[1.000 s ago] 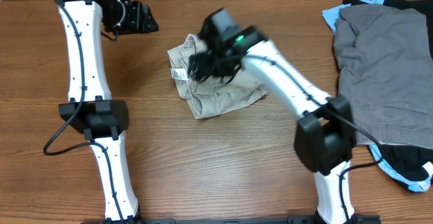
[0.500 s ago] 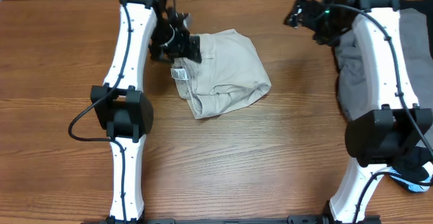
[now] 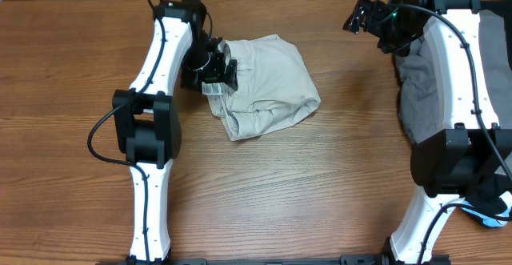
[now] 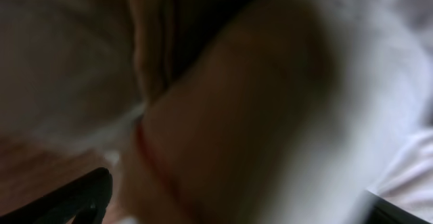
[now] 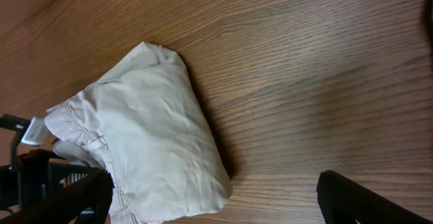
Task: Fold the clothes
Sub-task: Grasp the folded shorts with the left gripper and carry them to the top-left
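Light beige shorts point(image 3: 268, 81) beside the black left pincer point(image 3: 222, 69); grey garment point(image 3: 412, 89) near the black right pincer point(image 3: 362, 17); brown wood-grain desk point(image 3: 320, 185).

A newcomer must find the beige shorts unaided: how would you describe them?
Start at the wooden table and look to the middle of its far side. A single crumpled bundle, the beige shorts, lies there on bare wood. Unlike the heap of grey and black clothes at the right edge, it is pale tan, alone, with a small white label.
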